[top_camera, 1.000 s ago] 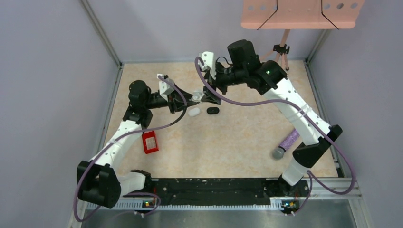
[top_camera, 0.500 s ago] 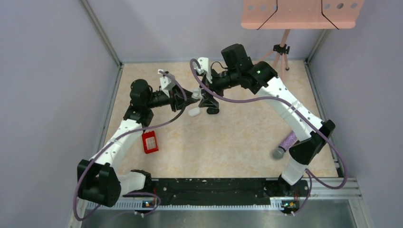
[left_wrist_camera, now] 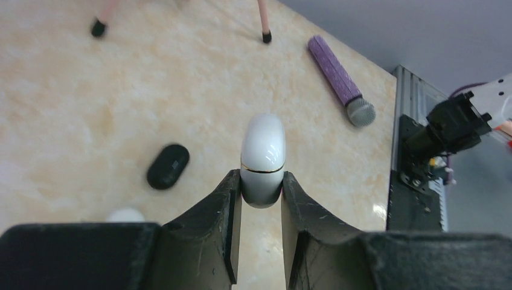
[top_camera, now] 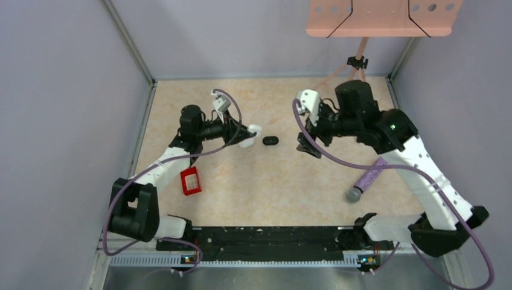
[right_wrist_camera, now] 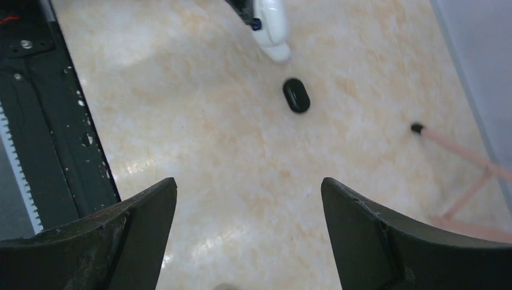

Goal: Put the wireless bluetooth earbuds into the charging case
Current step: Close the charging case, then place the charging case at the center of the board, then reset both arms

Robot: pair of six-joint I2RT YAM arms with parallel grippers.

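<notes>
Left of centre in the top view, the left gripper [left_wrist_camera: 261, 184] is clenched on a closed white charging case [left_wrist_camera: 262, 148]. A black case [top_camera: 270, 140] lies on the table [top_camera: 272, 181] just to its right. Further right, the right gripper [right_wrist_camera: 247, 184] stands with jaws spread wide, gripping nothing.

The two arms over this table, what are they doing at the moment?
The left gripper is shut on a white charging case, which is closed and held above the table. The right gripper is open and holds nothing. It hangs to the right of a black case that lies on the table.
</notes>
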